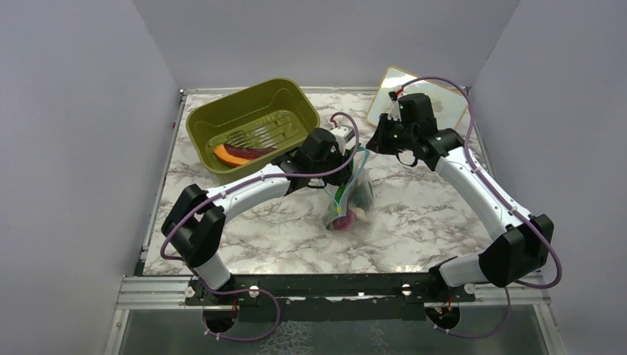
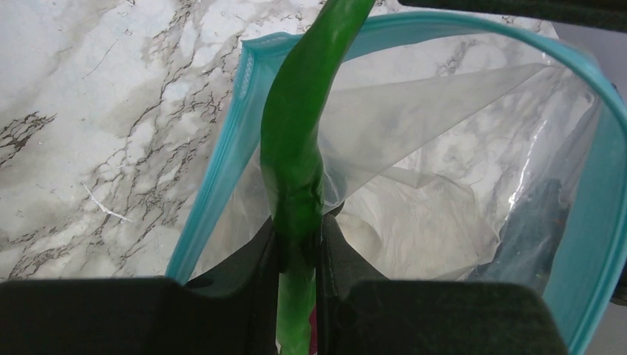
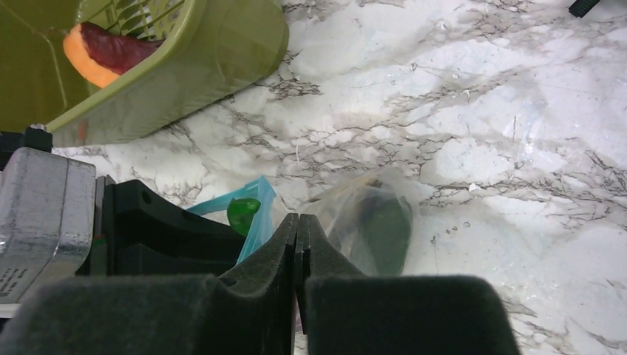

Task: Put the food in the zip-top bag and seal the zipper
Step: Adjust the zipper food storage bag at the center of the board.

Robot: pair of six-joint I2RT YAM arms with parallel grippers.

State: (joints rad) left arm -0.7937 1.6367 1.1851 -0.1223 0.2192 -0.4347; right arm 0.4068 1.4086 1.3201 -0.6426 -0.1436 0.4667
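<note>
Jamming is the risk: the left gripper (image 2: 299,251) pinches a green vegetable (image 2: 296,148) that pokes out of the open bag (image 2: 444,170) across its zipper (image 2: 222,163), blocking any seal, while the right gripper (image 3: 297,229) hangs clenched and empty nearby and a hot-dog piece (image 3: 103,52) lies in the tub (image 3: 185,66).

No legible text, label, brand, number or sign in any view

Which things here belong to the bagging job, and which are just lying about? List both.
Job:
- zip-top bag
- zipper
- green vegetable, pinched by the left gripper
- hot-dog piece, in the tub
- pink onion, in the bag

Lying about:
- olive-green tub
- pale board, back right
</note>
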